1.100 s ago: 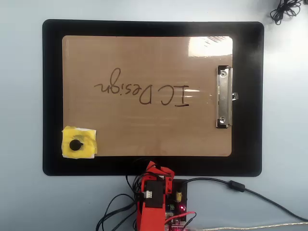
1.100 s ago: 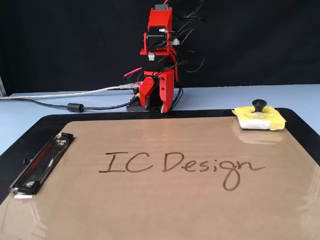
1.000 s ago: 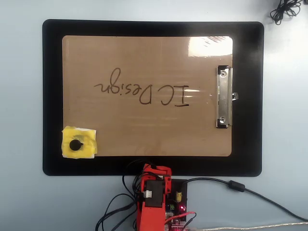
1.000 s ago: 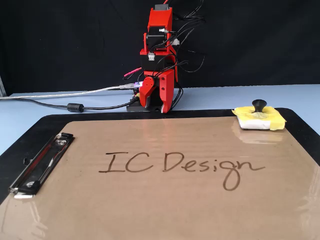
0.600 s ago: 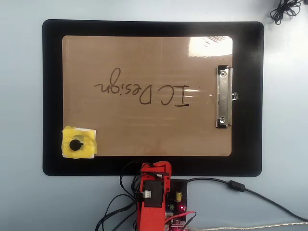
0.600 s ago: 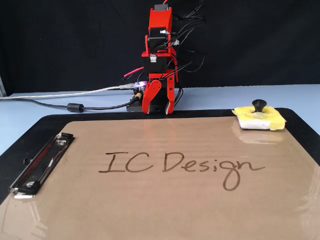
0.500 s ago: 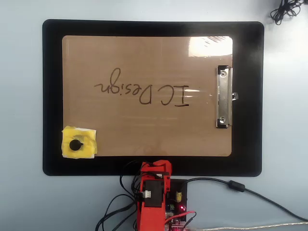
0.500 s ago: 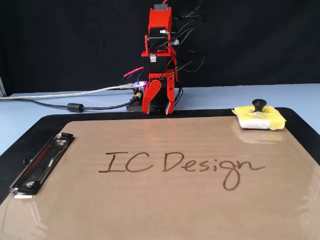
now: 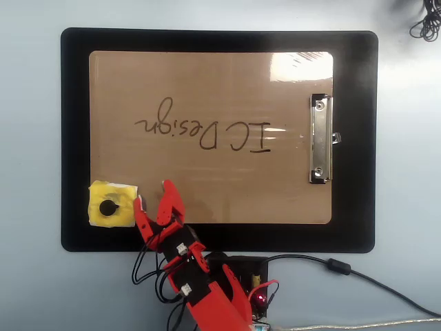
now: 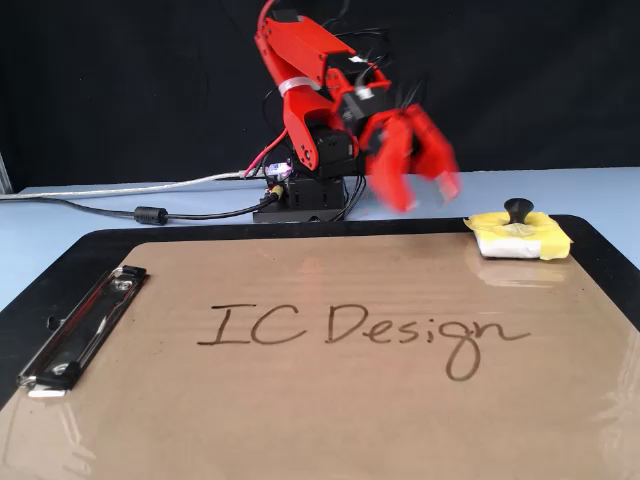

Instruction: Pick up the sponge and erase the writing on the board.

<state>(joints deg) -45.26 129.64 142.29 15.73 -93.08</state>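
The sponge [image 9: 112, 205] [image 10: 520, 235], a small yellow pad with a black knob, lies on the board's corner nearest the arm. The glossy brown board [image 9: 207, 186] [image 10: 330, 420] carries the writing [image 9: 203, 131] [image 10: 360, 330], dark letters reading "IC Design". My red gripper [image 9: 151, 193] [image 10: 425, 197] hovers open above the board's near edge, just right of the sponge in the overhead view and left of it in the fixed view. It is motion-blurred, nothing is between its fingers, and it does not touch the sponge.
A black mat [image 9: 76, 138] [image 10: 60, 265] surrounds the board. A silver clip [image 9: 319, 138] [image 10: 80, 335] sits at the board's far end from the sponge. Cables [image 9: 358, 276] [image 10: 150, 213] run from the arm's base [image 10: 305, 205] over the pale blue table.
The arm has unfolded from its upright rest at the base and swung out toward the sponge. Its jaws have spread open. The sponge, board and writing are unchanged.
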